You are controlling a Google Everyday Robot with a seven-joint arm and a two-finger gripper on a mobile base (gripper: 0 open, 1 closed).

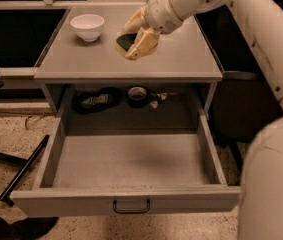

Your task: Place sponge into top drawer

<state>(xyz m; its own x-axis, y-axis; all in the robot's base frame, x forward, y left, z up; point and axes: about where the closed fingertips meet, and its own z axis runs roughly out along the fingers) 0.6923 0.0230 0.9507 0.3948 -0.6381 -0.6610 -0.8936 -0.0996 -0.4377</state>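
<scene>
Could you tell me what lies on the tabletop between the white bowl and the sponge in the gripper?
Only bare tabletop, per the camera view. The bowl sits left; the gripper holds the sponge right.

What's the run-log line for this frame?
gripper: shut on sponge, above tabletop | top drawer: open | bowl: on tabletop

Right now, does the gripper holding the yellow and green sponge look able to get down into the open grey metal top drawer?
Probably yes. The gripper holds the yellow and green sponge above the grey tabletop, and the grey metal top drawer is pulled well out in front, its floor bare except for a few things at the back. It would need to clear the tabletop's front edge first.
</scene>
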